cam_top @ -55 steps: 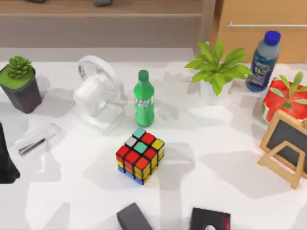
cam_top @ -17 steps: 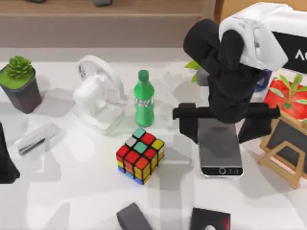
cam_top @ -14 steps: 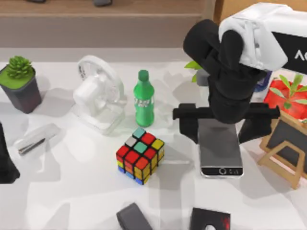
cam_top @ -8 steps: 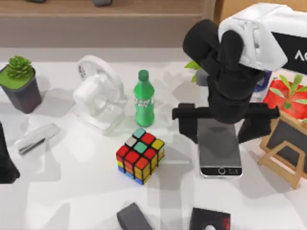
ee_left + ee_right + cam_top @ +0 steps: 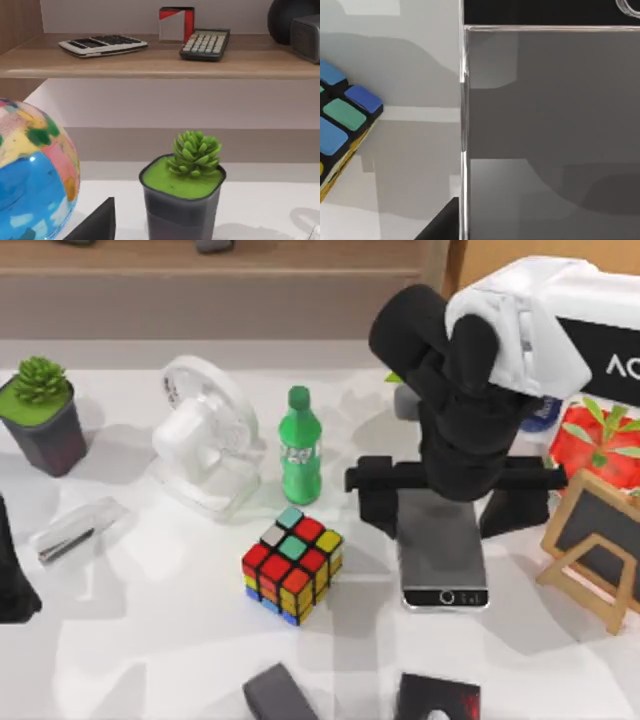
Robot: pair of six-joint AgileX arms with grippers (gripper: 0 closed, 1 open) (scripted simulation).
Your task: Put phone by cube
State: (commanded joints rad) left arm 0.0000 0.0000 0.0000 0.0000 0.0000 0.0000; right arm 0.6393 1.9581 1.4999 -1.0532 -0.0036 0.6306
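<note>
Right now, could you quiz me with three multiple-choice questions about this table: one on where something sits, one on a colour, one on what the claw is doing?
1. Where is the phone relative to the cube?
A. To its right, apart from it
B. Stacked on top of it
C. To its left, beside the fan

2. What colour is the bottle behind the cube?
A. Red
B. Green
C. Yellow

3. What is the right claw doing?
A. Parked at the table's edge
B. Gripping the cube
C. Gripping the phone by its long sides

Answers: 1 A, bare table lies between them. 2 B, bottle and cap are green. 3 C, one finger sits on each side of the phone.
</note>
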